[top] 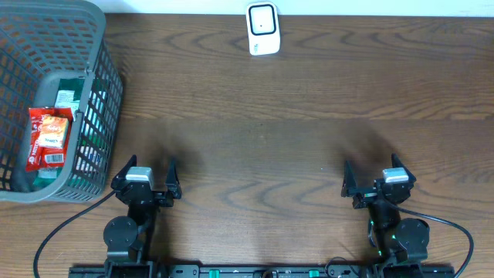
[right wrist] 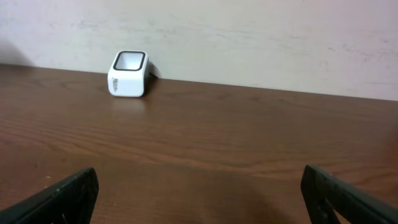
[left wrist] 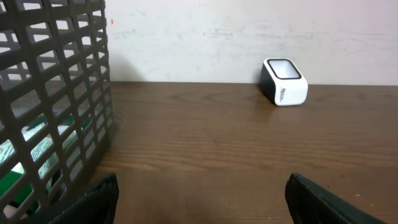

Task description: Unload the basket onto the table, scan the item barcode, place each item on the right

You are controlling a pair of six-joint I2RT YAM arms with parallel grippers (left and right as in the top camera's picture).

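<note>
A red snack packet (top: 50,137) lies in the grey mesh basket (top: 110,93) at the table's left, on top of green packets (top: 68,96). The white barcode scanner (top: 262,29) stands at the table's far edge, also in the left wrist view (left wrist: 285,81) and the right wrist view (right wrist: 129,74). My left gripper (top: 151,164) hovers near the front edge, just right of the basket, open and empty (left wrist: 202,186). My right gripper (top: 371,166) hovers at the front right, open with only bare wood between its fingers (right wrist: 199,177).
The basket wall (left wrist: 62,93) rises close on the left of the left gripper, with green packets visible through the mesh. A pale wall runs behind the scanner along the table's far edge. Dark wood tabletop (top: 262,139) stretches between the grippers and the scanner.
</note>
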